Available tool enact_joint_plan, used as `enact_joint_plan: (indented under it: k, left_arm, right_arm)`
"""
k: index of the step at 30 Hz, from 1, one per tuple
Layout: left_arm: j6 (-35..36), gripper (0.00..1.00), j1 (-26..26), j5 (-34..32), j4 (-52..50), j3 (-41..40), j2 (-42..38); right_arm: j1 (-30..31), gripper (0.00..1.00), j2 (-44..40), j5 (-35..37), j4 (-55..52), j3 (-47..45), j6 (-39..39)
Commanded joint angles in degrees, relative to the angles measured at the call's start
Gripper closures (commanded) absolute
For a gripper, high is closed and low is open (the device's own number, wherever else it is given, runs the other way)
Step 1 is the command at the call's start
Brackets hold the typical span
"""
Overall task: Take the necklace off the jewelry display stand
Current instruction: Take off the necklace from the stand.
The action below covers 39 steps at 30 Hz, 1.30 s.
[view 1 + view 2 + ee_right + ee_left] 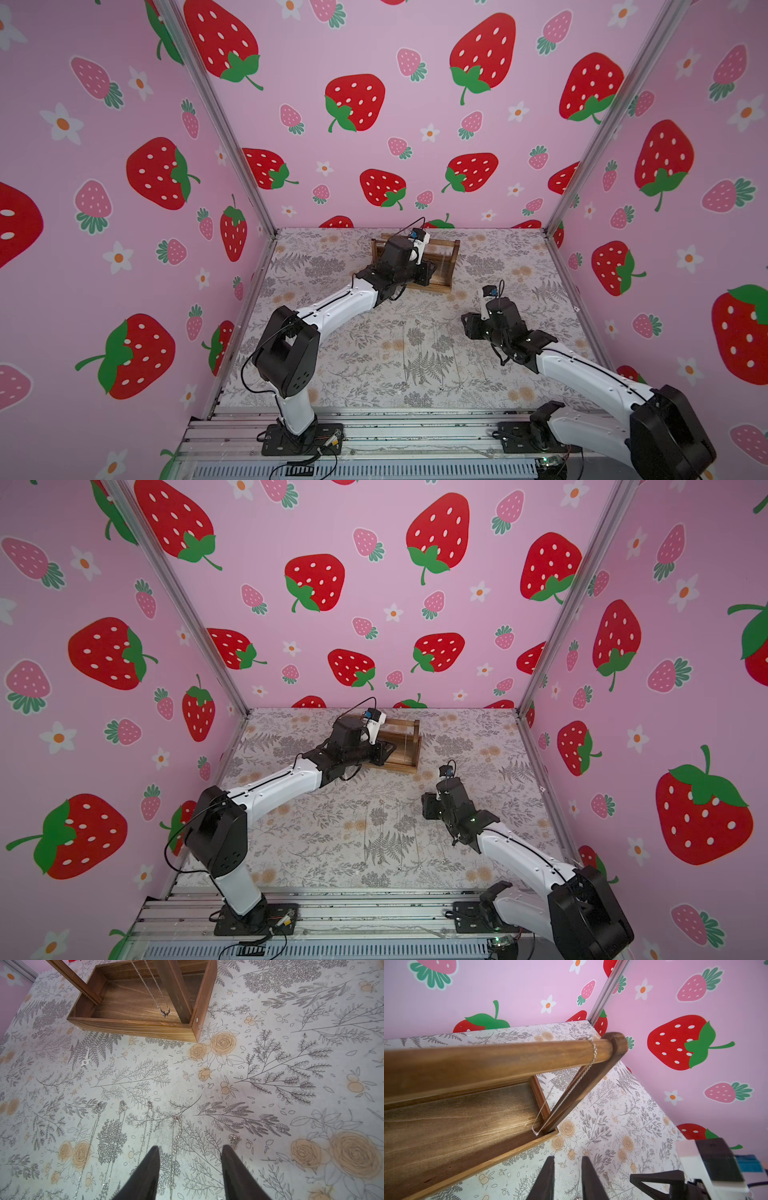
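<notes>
Plainly the necklace [594, 1053] is not yet off. It hangs over the bar [488, 1064] of the stand [440, 286], just beside the upright [583, 1088] at the end nearer the table's right edge. Its two strands drop to a pendant [165, 1011] low over the tray [133, 1027]; whether the pendant touches the wood I cannot tell. The stand sits at the middle of the far edge of the table [270, 1076].

The left gripper [568, 1159] hovers just outside the tray's long rim, short of the necklace. Its fingers [548, 1178] are only narrowly parted, with nothing between them. The right gripper [190, 1147] hangs well apart from the stand, over several other chains [176, 1126] lying flat on the table. Its fingers [145, 1172] are about half open and empty.

The step in hand looks like the left arm's approach to the necklace. To do it well, I would widen the fingers first. Then I would come in on the near strand a little below the bar, where it hangs free of both bar and upright. Close gently, since a chain this fine is likely to slip or kink. A thicker stretch on top of the bar may be the clasp, but whether it is fastened cannot be made out. So lift up and over rather than tug down, which could tip the stand. Keep clear of the upright, where links could snag.
</notes>
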Motion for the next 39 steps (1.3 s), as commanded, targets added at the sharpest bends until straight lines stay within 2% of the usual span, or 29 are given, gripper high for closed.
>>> enact_joint_plan:
  k: [1, 12, 18, 26, 39]
  left_arm:
    - [0.0, 0.78, 0.9, 2.3, 1.1, 3.2, 1.3]
    - [-0.9, 0.8, 2.0, 11.8, 6.0, 6.4, 5.0]
    - [-2.3, 0.8, 2.0, 12.2, 8.5, 7.7, 7.1]
    - [-1.0, 0.81, 0.4, 8.8, 9.5, 10.6, 10.1]
    - [4.8, 0.83, -2.4, -4.2, 3.8, 14.9, 10.9]
  right_arm:
    - [-0.3, 0.51, 0.2, -0.8, -0.2, 0.8, 0.3]
    - [-0.3, 0.51, 0.8, -0.3, -0.2, 0.9, 0.1]
    - [-0.3, 0.5, 0.7, 0.1, -0.3, 0.9, -0.1]
    - [-0.3, 0.5, 0.4, -0.1, -0.5, 1.0, -0.1]
    - [-0.3, 0.5, -1.3, 0.1, -0.8, 0.6, 0.0]
